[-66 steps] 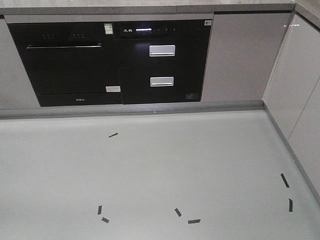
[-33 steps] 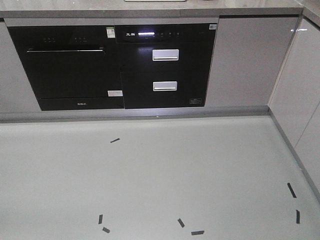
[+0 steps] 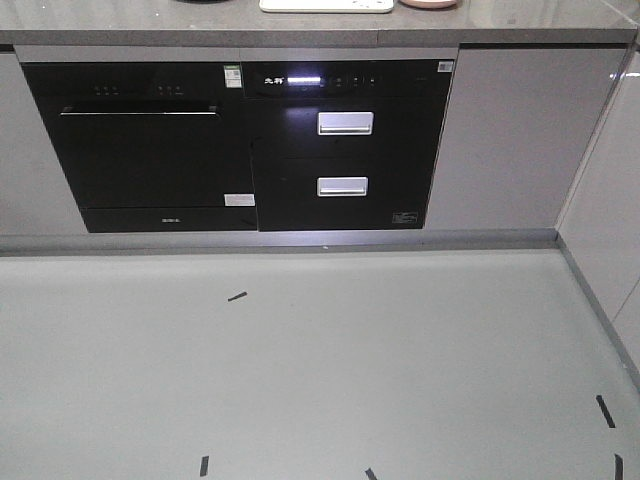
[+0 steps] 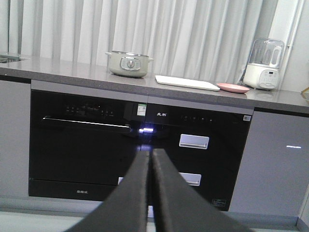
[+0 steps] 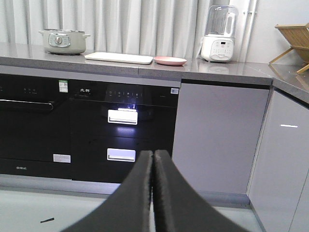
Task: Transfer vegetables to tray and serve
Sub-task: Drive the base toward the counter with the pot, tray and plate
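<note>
Kitchen front, three views. You see the tray [image 5: 119, 58] as a flat, cream-white rectangle with rounded corners, lying on the polished grey stone counter [image 5: 227, 72] in the upper left of the right wrist view. In the front view only its near edge shows, at the top centre. A round pink plate [image 5: 170, 60] lies just beside the tray's right end. It is seen at a low angle, and you see nothing on it.

Left of the tray stands a pale green lidded pot [image 4: 128, 64]. Right of the plate stands a white blender [image 5: 219, 34] with a clear jug. Pleated white curtains [image 4: 169, 34] hang behind. Below the counter you see glossy black glass appliance fronts [image 3: 150, 150] with brushed silver drawer handles [image 3: 345, 123]. The smooth grey floor [image 3: 320, 380] bears short strips of black tape [image 3: 237, 296].

The left gripper [image 4: 150, 153] has its smooth, black, tapered jaws pressed together, with nothing between them and touching nothing. The right gripper [image 5: 153, 153] is closed likewise and holds nothing. Both point at the appliance fronts, well apart from the tray.
</note>
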Controlling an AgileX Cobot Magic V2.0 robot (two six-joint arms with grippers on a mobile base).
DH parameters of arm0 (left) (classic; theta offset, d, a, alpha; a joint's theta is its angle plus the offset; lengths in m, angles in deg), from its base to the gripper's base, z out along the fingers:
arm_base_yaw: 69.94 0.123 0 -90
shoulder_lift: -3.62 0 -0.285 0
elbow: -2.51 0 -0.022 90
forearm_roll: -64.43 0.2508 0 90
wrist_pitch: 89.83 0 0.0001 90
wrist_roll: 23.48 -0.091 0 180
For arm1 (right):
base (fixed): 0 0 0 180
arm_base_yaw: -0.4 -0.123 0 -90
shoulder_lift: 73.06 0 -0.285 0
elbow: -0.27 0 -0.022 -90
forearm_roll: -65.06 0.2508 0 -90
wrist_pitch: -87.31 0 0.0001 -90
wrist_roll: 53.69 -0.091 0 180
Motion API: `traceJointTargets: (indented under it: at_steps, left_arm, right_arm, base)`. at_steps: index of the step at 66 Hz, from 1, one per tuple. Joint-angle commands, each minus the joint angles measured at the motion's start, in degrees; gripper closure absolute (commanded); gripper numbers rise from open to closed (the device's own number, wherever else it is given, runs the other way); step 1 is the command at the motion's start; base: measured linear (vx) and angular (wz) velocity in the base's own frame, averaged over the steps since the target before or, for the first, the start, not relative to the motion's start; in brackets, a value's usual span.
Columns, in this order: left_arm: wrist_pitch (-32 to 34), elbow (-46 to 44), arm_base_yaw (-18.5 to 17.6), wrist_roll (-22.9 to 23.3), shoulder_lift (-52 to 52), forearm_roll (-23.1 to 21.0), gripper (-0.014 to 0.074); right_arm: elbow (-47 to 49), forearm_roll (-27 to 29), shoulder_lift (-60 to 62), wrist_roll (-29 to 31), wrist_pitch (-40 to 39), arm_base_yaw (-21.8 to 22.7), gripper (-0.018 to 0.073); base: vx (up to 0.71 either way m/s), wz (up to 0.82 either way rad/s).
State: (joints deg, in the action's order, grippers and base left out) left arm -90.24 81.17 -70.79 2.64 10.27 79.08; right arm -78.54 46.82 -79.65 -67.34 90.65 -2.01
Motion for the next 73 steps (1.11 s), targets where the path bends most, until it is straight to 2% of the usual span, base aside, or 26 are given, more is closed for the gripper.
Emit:
traceJointTargets:
  at_steps: [1, 73]
  left_arm:
    - [4.3, 1.2, -0.1, 0.1, -0.4, 0.0, 0.0602]
    - [4.3, 1.2, -0.1, 0.1, -0.4, 0.0, 0.0602]
  right_arm:
    - [-0.9, 0.0, -0.2, 0.4, -3.7, 0.3, 0.0568]
    - [-0.9, 0.0, -0.2, 0.4, -3.7, 0.3, 0.0568]
  base:
    - [0.17, -0.01]
    - [0.18, -0.04]
